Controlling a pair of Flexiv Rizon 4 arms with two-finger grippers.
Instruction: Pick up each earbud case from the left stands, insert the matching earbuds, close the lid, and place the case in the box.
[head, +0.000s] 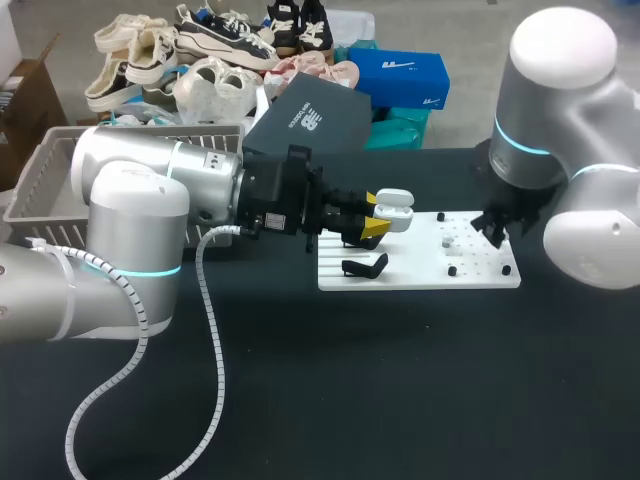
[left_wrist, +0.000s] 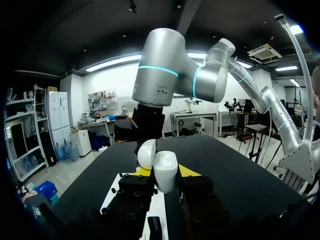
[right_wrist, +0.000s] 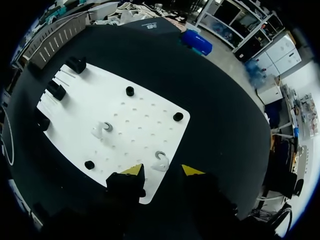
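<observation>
gripper (right_wrist: 162, 171) fingers apart, over white board (right_wrist: 140, 112) edge | earbud (right_wrist: 160, 161) just ahead | second earbud (right_wrist: 101, 130) mid-board

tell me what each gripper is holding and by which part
The left gripper holds the open earbud case by the sides of its body; the right gripper holds nothing.

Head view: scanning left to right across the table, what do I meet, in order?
Grey basket → left gripper holding the earbud case → an earbud lying on the white board → right gripper over the board's right end.
</observation>
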